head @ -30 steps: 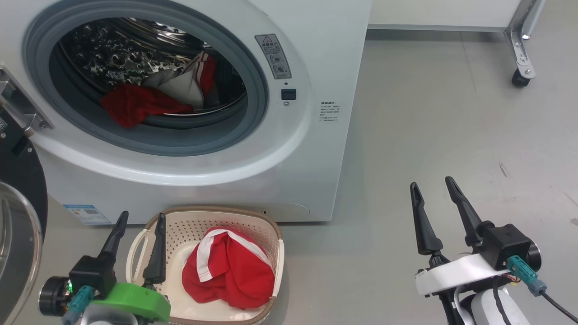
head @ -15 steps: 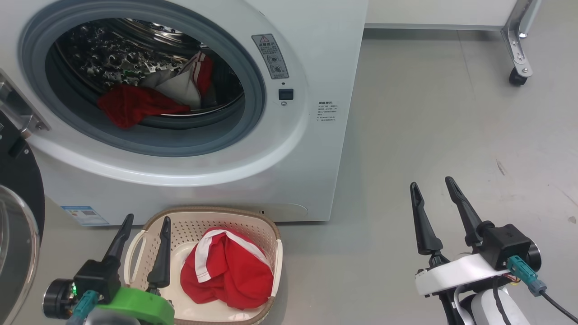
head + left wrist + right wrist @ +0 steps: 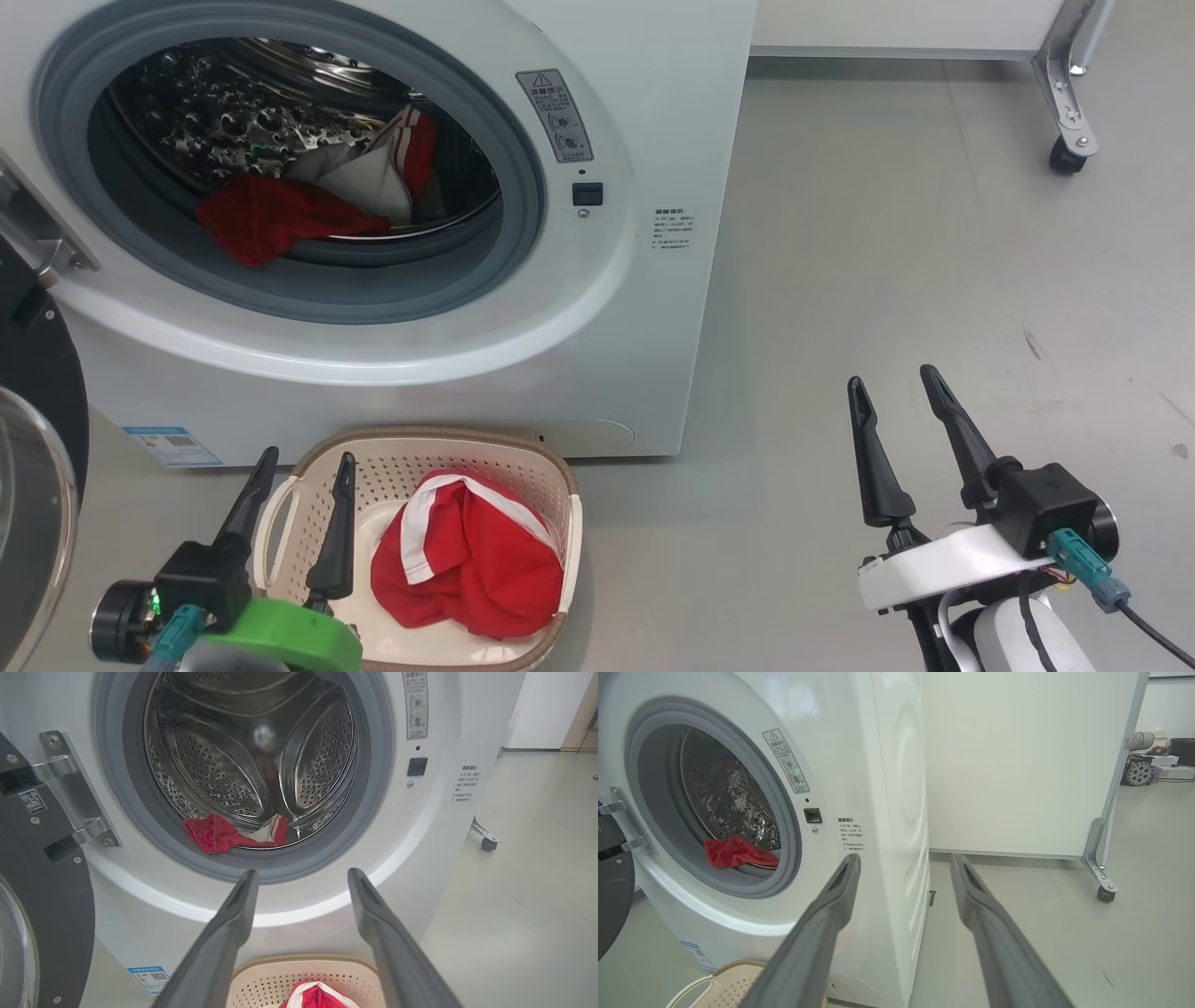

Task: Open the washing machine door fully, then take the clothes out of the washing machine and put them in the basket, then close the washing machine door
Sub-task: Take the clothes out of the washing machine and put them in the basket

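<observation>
With your left claw (image 3: pixel 309 455) and right claw (image 3: pixel 891 377) both open and empty, reach the left over the seal (image 3: pixel 308 301) and pinch the clothes (image 3: pixel 271 219) lying at the drum's (image 3: pixel 205 103) front, above the basket (image 3: pixel 420 434).

Washing machine mouth (image 3: pixel 509 252) clear head-on, door (image 3: pixel 37 373) hanging wide at its 9 o'clock with the hinge bracket (image 3: pixel 37 233) jutting at the rim there, red garment (image 3: pixel 271 219) draped on the lip at 7, basket (image 3: pixel 439 436) on the floor just below at 6, bare floor (image 3: pixel 887 233) free at 3 out to the castor leg (image 3: pixel 1069 121).
</observation>
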You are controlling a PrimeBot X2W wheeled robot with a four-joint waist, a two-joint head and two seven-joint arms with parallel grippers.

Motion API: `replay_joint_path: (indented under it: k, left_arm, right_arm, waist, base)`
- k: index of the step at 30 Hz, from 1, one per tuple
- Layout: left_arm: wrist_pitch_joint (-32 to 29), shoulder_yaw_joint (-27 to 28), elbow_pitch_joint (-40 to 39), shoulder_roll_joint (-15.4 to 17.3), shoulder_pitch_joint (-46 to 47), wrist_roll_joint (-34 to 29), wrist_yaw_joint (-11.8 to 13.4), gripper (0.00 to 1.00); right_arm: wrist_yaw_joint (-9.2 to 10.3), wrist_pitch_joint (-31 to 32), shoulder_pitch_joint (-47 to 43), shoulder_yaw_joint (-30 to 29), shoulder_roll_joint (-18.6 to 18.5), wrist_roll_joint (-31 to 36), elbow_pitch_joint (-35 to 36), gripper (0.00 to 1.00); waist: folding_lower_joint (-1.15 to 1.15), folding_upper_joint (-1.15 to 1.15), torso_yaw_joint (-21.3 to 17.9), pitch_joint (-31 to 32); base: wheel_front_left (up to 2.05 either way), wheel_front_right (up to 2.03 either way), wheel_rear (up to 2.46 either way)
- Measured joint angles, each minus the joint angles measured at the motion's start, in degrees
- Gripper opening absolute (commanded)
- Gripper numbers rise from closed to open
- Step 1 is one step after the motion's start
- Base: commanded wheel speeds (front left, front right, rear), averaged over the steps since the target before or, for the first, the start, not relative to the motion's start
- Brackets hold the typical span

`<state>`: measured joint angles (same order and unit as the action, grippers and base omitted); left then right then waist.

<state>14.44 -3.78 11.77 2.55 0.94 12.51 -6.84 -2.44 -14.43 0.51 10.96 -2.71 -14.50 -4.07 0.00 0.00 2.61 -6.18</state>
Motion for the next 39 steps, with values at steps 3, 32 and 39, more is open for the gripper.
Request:
replay_joint_path:
  k: [3,32,39]
  left_arm:
    - [0.0,0.0,-0.23,-0.01,-0.02,0.0,0.0,1.0]
    - [0.0,0.11,-1.98,-0.05,-0.01,-0.04,0.58,1.0]
    - [0.0,1.75,-1.91,1.65,2.3,-1.57,1.35,1.0]
  right_arm:
    - [-0.01,0.0,0.0,0.0,0.0,0.0,0.04,1.0]
    - [-0.03,0.0,0.02,0.91,0.05,0.27,1.16,1.0]
    - [-0.11,0.0,0.21,1.94,0.05,0.59,1.92,1.0]
  waist:
    - [0.0,0.0,-0.05,-0.08]
    - [0.0,0.0,-0.91,-4.24]
    - [0.0,0.0,-1.81,-7.77]
  base:
    - [0.0,0.0,0.0]
    - [0.0,0.0,0.0]
    - [0.0,0.0,0.0]
